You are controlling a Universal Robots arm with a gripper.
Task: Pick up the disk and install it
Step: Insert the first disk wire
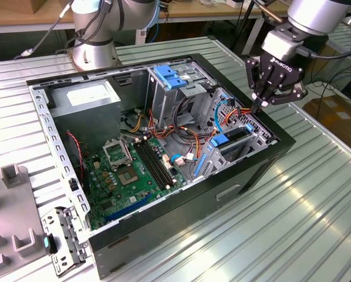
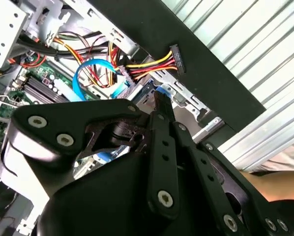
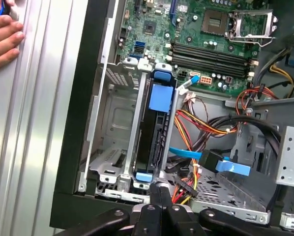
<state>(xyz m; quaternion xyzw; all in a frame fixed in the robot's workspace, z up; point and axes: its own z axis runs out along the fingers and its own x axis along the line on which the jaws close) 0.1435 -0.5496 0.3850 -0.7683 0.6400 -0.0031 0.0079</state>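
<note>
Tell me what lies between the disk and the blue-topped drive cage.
Loose cables, in the exterior view: a blue flat cable and orange-red wires cross between the disk and the drive cage.

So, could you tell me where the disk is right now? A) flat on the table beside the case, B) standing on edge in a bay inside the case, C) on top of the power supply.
B: the disk stands on edge between the metal walls of the bay, the gripper close to its end.
</note>
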